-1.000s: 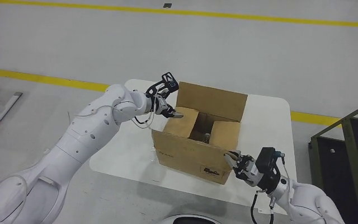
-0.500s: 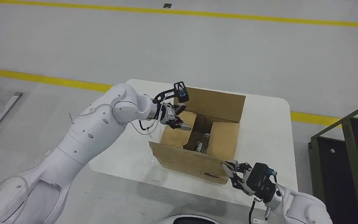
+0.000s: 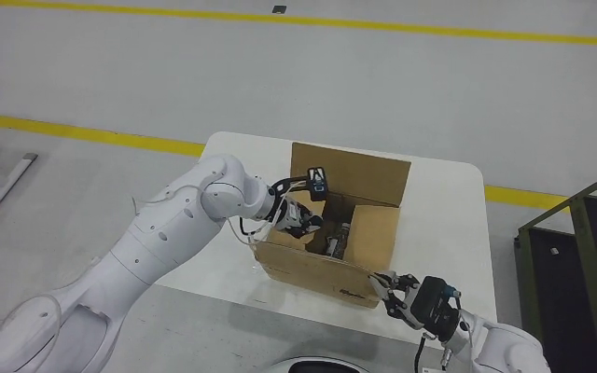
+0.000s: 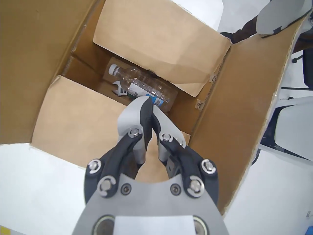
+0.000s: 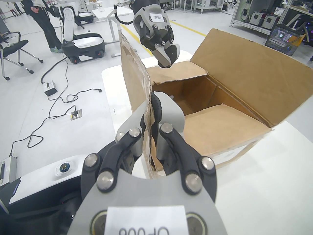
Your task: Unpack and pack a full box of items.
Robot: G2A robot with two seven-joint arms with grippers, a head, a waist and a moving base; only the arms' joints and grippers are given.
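Left fingers [image 4: 133, 117] lower over one box [image 4: 156, 32]

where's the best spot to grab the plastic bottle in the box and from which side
The bottle lies on its side on the box floor between inner flaps, so only its upper side is free: probably come straight down and grip across the clear body at mid-length.

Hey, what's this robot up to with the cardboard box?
The robot is working at an open box on a white table. Its right tool is clamped on an edge of the box. Its left tool, shut and empty, hangs over the opening. At the bottom lie a clear bottle and a wrench, neither yet picked up.
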